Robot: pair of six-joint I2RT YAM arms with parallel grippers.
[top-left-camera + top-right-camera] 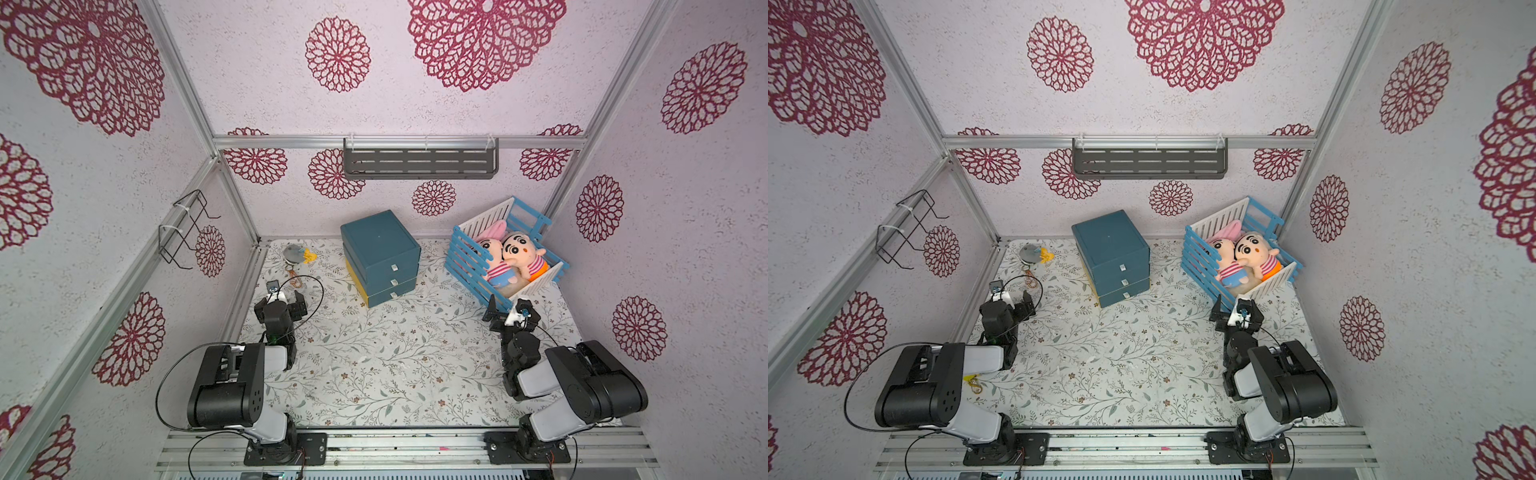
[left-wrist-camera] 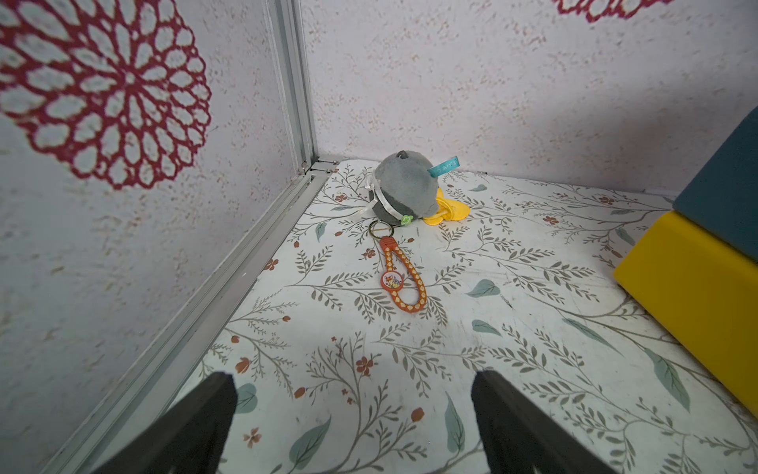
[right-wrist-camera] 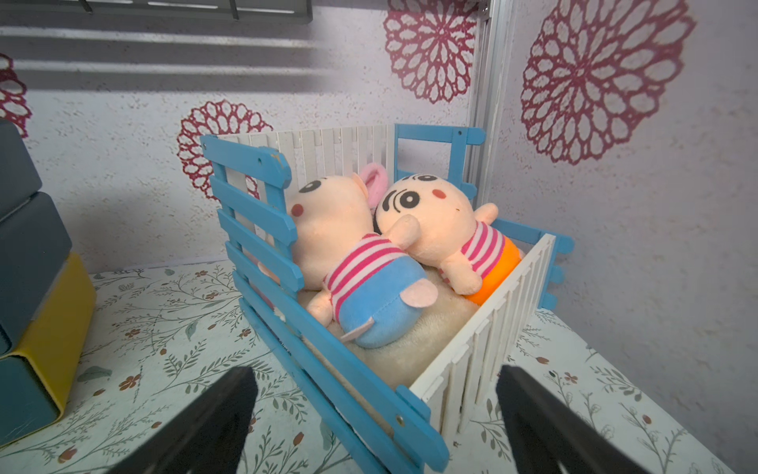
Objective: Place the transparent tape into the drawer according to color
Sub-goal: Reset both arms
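Upright teal drawer unit [image 1: 380, 249], fully closed.

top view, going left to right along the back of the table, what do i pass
grey plush → drawers → crib
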